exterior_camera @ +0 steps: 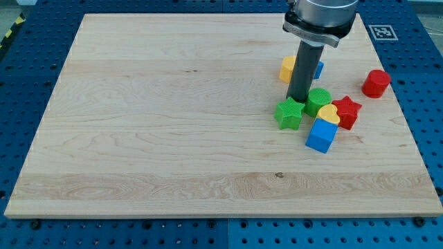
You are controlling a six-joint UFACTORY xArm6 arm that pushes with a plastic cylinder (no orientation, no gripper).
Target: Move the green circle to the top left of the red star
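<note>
The green circle (319, 100) lies at the board's right, just left of and slightly above the red star (347, 111), with the yellow heart (328, 113) between and below them. My tip (297, 101) stands at the green circle's left edge, touching or nearly touching it, right above the green star (290, 114). The rod rises to the arm's grey flange at the view's top.
A blue cube (321, 135) sits below the yellow heart. A yellow block (287, 69) and a blue block (318, 68) lie partly behind the rod. A red cylinder (376, 83) stands near the wooden board's (173, 124) right edge.
</note>
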